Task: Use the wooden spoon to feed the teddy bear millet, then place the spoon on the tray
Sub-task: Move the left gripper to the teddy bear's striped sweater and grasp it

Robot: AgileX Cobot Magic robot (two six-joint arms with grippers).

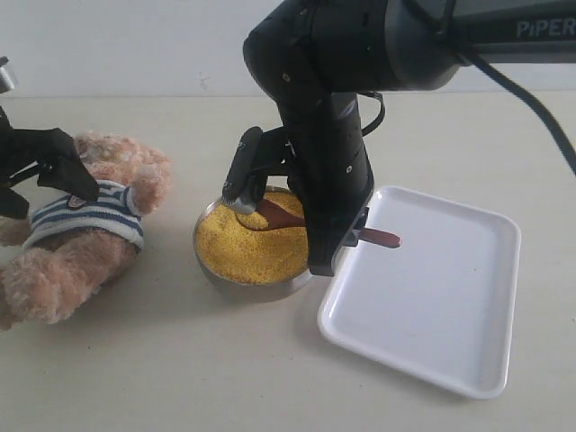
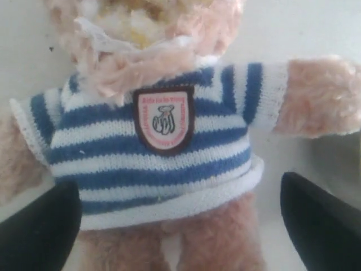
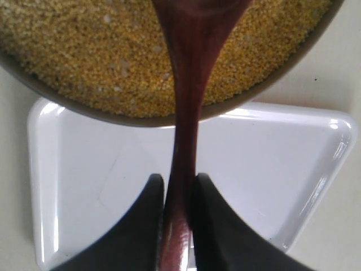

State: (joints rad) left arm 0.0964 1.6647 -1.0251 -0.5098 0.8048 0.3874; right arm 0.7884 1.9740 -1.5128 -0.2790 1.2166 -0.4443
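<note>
My right pincer [image 3: 177, 186] is clenched on the slim handle of the wooden spoon [image 3: 183, 113]. Both fingers press its sides, with only the handle's width between them. The spoon's round end lies on the millet [image 1: 247, 247], and its handle crosses the bowl's rim and ends above the tray's left edge. The right arm comes in from the far right corner of the surface [image 1: 180, 378], bends at the elbow and drops steeply, with its wrist above the seam between bowl and tray.

My left pincer [image 2: 180, 220] is spread wide and holds nothing. One finger sits at each side of the teddy bear [image 2: 163, 164], below the hem of its striped shirt. Whether the fingers touch the fur I cannot tell. That arm reaches in low from the left edge.

The bear lies on its back near the left edge, with its chest badge [image 2: 163, 119] facing up. The steel bowl [image 1: 256, 288] sits about mid-surface, filled with millet, and touches or nearly touches the tray [image 1: 450, 306]. The tray lies toward the near right corner.

I count one bear, one bowl, one spoon, one tray and two arms.
</note>
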